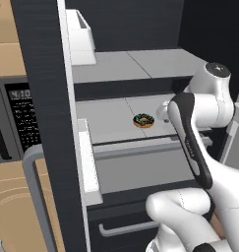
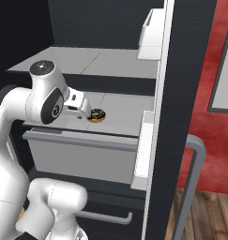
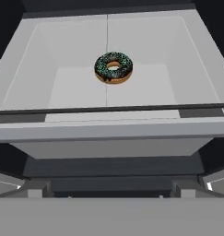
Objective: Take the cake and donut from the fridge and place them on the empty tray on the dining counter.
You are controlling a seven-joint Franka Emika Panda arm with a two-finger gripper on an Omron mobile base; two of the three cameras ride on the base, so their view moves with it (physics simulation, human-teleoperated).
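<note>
While it lay flat on the middle light grey shelf (image 1: pixel 111 123) of the fridge (image 1: pixel 40 98), the donut (image 1: pixel 143 120) sat near the shelf's centre seam, with bare shelf on every side and well back from the front lip. One donut was in sight, glaze and green sprinkles up. Both doors stood swung wide, the left door edge (image 1: pixel 67 123) and right door edge (image 2: pixel 164 117) framing the opening, so the way in from the front was clear. A second shelf (image 2: pixel 87 63) ran above, leaving a low gap over the ring. The gripper (image 2: pixel 82 107) hovered out in front of the shelf, well short of the donut, not touching it; its fingers stood spread wide and held nothing
</note>
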